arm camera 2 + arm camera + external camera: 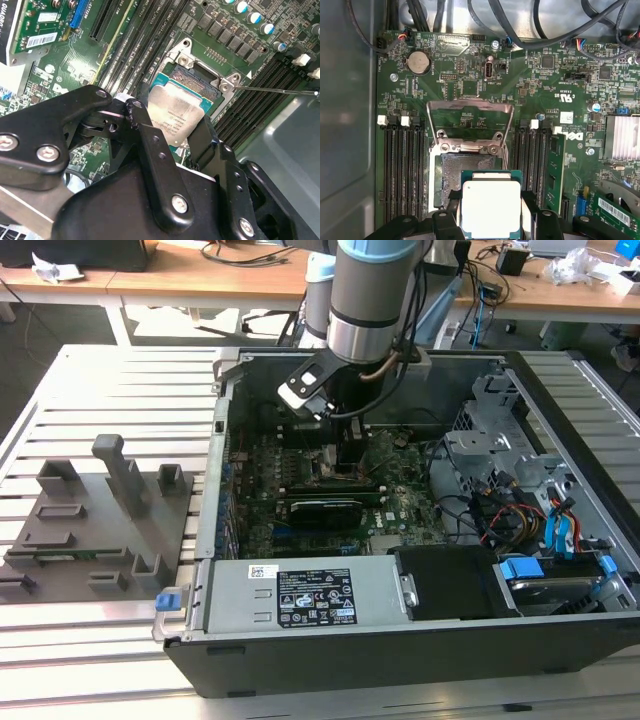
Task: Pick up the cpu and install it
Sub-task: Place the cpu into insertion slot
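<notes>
Gripper (pixel 491 200) clamped on the cpu (pixel 175 112) by opposite edges, apparently just clear of the open socket (pixel 465 167); good seating demands a level chip, squared to the socket.

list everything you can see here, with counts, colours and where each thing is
cpu: 1, silvery top, green rim, between the gripper's fingers, partly over the socket
socket: 1, dark, bracket raised, on the motherboard
motherboard: 1, green, inside the computer case
memory slots: several, black, both sides of the socket
computer case: 1, black and grey, open, on the table
fixture tray: 1, grey, on the table, at the exterior view's left of the computer case
table: 1, silver slats, under both
arm: 1, grey, reaching down into the computer case
gripper: 1, black, shut on the cpu
</notes>
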Motion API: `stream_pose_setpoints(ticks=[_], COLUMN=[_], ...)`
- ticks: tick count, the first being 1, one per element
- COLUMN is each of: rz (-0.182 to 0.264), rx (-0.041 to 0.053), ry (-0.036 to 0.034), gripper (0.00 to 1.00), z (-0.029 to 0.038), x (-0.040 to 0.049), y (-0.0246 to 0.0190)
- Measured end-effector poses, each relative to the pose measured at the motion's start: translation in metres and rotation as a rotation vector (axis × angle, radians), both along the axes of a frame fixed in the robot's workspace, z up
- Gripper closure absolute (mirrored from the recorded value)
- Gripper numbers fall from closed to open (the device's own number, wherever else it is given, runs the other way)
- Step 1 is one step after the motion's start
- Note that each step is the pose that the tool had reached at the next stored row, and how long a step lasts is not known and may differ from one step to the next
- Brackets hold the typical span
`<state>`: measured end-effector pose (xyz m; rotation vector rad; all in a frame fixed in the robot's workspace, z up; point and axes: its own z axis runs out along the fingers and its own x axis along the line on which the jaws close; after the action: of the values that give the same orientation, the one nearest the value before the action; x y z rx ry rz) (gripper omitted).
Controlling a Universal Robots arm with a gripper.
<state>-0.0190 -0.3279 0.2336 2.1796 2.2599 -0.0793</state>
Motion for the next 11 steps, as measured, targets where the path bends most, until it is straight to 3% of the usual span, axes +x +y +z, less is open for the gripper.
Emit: stream_pose_setpoints(ticks=[11], rz=[0.000], rx=[0.0000], ry=[0.0001], gripper=[0.45], z=[-0.0068], x=[0.0001], y=[0.0000])
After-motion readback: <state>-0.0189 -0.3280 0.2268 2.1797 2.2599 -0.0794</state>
